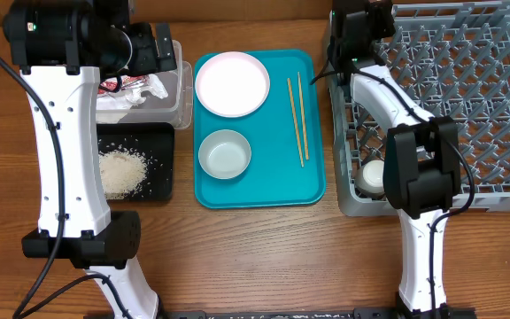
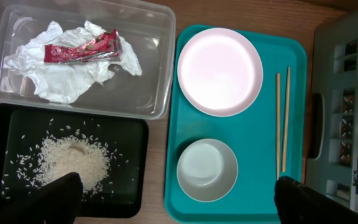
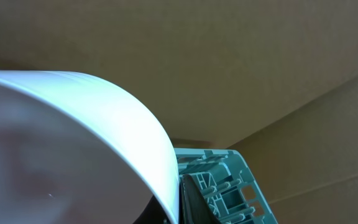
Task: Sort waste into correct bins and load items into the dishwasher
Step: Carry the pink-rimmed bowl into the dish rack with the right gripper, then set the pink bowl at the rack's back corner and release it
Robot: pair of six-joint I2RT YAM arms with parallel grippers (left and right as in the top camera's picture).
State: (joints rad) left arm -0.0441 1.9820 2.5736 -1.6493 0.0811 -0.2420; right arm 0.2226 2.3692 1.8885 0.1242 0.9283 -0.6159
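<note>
The white plate [image 1: 232, 83], a white bowl [image 1: 225, 153] and the chopsticks [image 1: 297, 120] lie on the teal tray [image 1: 264, 190]. My left gripper [image 2: 182, 200] hangs open high above, its fingertips [image 2: 58, 199] spread wide and empty. The clear tub [image 2: 160, 62] holds crumpled napkins [image 2: 67, 78] and the red wrapper [image 2: 82, 50]. Loose rice [image 2: 70, 162] sits in the black tray [image 2: 129, 186]. My right gripper [image 3: 178, 205] is shut on the rim of a second white plate [image 3: 73, 155] at the grey dish rack's [image 1: 503, 202] far-left corner. A small white cup [image 1: 372, 177] rests in the rack.
The tub and black tray stand left of the teal tray, and the rack [image 2: 347, 99] stands to its right. My right arm [image 1: 419, 168] stretches over the rack's left side. Bare wood table [image 1: 264, 257] lies in front.
</note>
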